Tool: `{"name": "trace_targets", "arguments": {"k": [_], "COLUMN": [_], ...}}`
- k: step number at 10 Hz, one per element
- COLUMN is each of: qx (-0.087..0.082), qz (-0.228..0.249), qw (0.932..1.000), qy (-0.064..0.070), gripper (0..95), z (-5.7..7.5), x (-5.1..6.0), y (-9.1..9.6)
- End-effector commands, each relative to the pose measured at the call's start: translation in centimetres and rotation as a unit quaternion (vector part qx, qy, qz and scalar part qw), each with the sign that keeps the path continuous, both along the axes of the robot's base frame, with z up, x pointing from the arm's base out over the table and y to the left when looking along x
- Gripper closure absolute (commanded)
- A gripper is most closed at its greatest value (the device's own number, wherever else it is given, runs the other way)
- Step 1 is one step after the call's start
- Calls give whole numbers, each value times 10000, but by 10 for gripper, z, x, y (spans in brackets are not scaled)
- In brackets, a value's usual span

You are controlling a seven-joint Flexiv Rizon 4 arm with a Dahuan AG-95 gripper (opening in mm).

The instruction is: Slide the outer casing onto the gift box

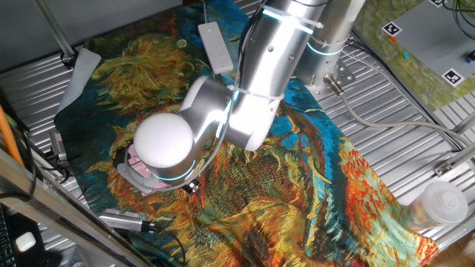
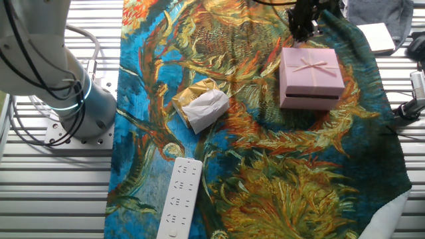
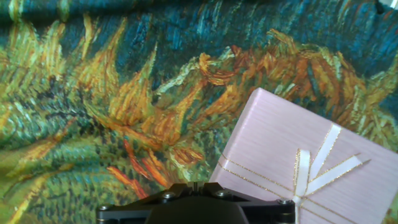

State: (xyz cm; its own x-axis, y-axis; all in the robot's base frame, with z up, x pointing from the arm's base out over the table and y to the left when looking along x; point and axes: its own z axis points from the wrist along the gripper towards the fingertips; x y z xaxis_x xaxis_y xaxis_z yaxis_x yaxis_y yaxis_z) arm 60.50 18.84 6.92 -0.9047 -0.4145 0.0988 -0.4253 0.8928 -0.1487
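A painted cloth point(image 2: 265, 172) of blue, orange and yellow swirls covered most of the slatted metal table point(image 2: 60, 192). Over it bent the silver arm point(image 1: 252, 96), its round white joint hiding much of what lay below in one fixed view. The outer casing point(image 2: 311, 74), pale pink with a light ribbon-and-bow print on top, rested flat on the cloth near its far edge in the other fixed view, and a dark slot showed along its near side; whether the gift box sat inside it could not be told. The gripper point(image 2: 302, 23) hung just beyond the casing's far edge, dark and partly cut off by the frame, and whether its fingers stood apart or together could not be told. A long white bar point(image 2: 179, 197) lay near the cloth's front edge. A cream-and-gold wrinkly packet point(image 2: 201, 104) lay left of the casing, well apart from it.
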Motion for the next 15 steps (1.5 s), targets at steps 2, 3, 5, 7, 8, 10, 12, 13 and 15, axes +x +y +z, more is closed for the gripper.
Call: {"name": "trace_targets", "arguments": {"k": [2, 3, 5, 7, 8, 10, 12, 13, 15], "qx": [-6, -2, 13, 22, 36, 37, 39, 33, 28], "qz": [60, 91, 131, 160, 182, 284, 405, 522, 752], "qw": [10000, 10000, 9999, 9999, 9998, 9996, 9991, 9986, 9971], "qy": [22, 30, 40, 43, 44, 64, 80, 70, 66], "gripper": [950, 950, 950, 950, 950, 950, 950, 950, 950], "z": [5, 7, 10, 11, 12, 18, 24, 26, 33], "x": [1, 1, 0, -2, -2, -1, -1, 0, -1], "y": [-7, -12, -18, -23, -25, -33, -41, -47, -63]}}
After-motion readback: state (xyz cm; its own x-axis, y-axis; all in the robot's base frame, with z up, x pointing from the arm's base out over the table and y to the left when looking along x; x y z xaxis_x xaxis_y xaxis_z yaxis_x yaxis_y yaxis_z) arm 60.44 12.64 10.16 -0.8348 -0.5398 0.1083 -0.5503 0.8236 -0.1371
